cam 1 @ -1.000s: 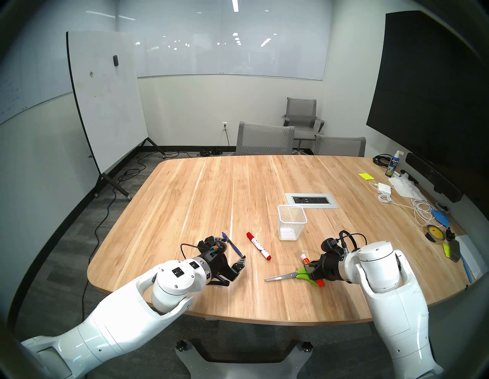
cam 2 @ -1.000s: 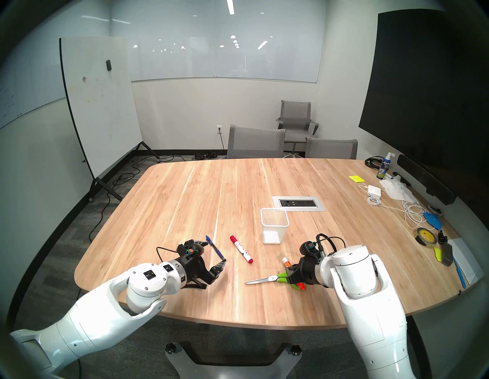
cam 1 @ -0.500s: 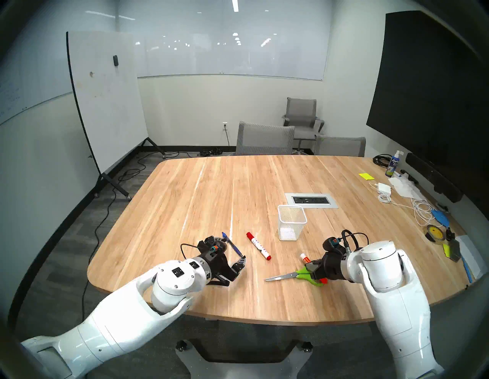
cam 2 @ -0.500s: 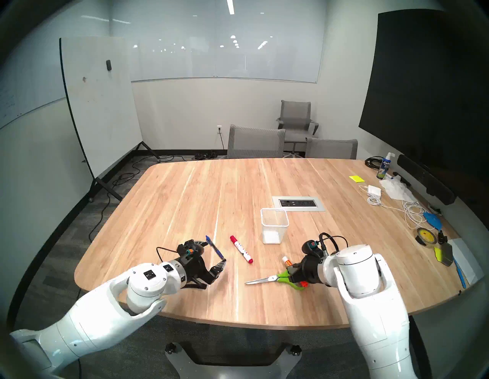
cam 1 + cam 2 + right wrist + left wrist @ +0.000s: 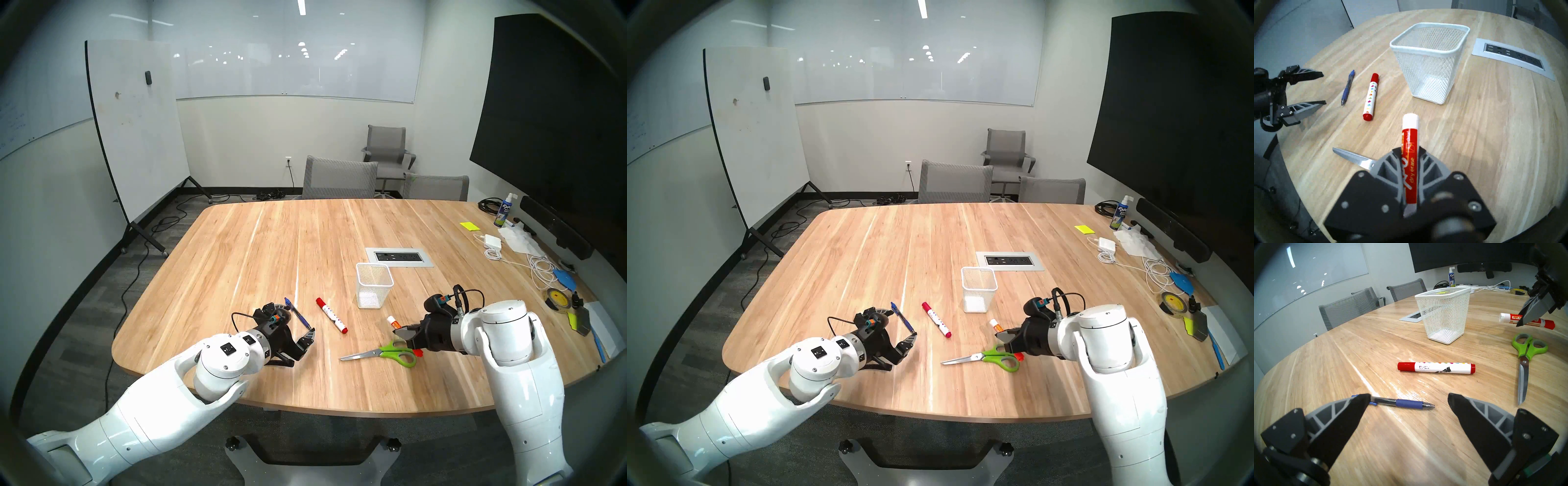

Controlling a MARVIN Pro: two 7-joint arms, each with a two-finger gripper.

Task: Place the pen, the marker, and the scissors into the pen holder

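Observation:
My right gripper is shut on a red dry-erase marker with a white cap and holds it above the table, just right of the scissors. The scissors have lime-green handles and lie flat with their blades closed. The white mesh pen holder stands upright and empty beyond them. My left gripper is open and low, its fingers either side of the blue pen. A white marker with red ends lies between the pen and the holder.
A grey power outlet panel is set in the wooden table behind the holder. Cables, a charger, a tape roll and a spray bottle clutter the right edge. Grey chairs stand at the far side.
My right gripper has risen with the red dry-erase marker, uncovering the scissors' handles. The left arm has not moved.

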